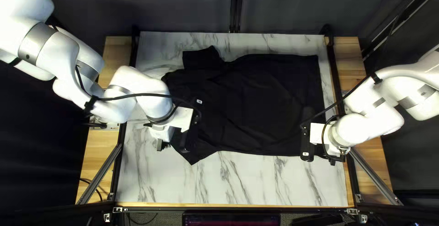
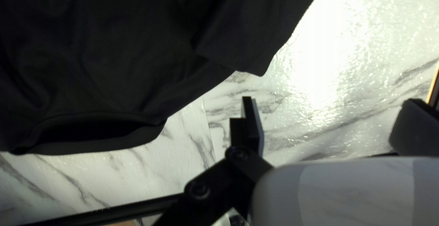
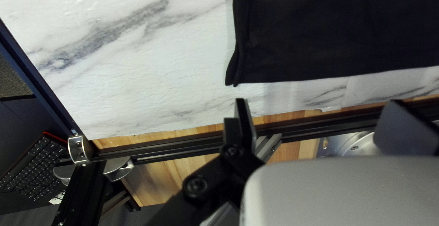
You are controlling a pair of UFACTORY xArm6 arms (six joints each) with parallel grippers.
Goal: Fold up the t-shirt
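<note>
A black t-shirt (image 1: 265,102) lies spread on the marble-patterned table, its hem toward the right of the top left view and one sleeve (image 1: 201,59) at the far left. My left gripper (image 1: 174,147) is over the near sleeve's side, and my right gripper (image 1: 322,155) is by the near hem corner. In the left wrist view, the collar (image 2: 91,139) and a sleeve tip (image 2: 258,66) of the shirt show ahead of the open left gripper (image 2: 331,125). In the right wrist view, the right gripper (image 3: 322,125) is open, beside the shirt's hem corner (image 3: 240,73), with no cloth between its fingers.
Marble-patterned tabletop (image 1: 238,180) shows along the near side. Dark metal rails (image 1: 120,162) and wooden strips (image 1: 98,157) border the table. A keyboard (image 3: 36,166) lies beyond the frame in the right wrist view.
</note>
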